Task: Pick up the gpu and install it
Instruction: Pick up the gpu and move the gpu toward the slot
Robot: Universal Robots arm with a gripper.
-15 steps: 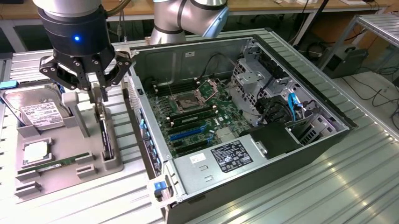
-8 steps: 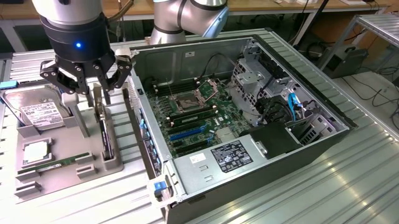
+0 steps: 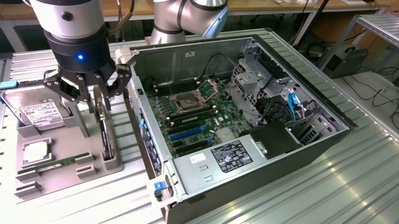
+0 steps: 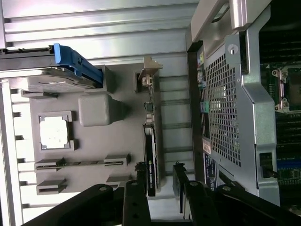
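Gripper, fingers spread and holding nothing, straddles the thin dark gpu card, which stands on edge in the grey moulded tray beneath so both faces are reachable.

We note: gpu, smooth dark board with bare metal bracket; tray, matt grey plastic; table, ribbed, reflective sheet metal; case, perforated grey metal.

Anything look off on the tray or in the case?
Nothing stands out. The gpu stands on edge in its slot in the tray under the open gripper; the hard drive and memory stick sit in their holders, and the case lies open.
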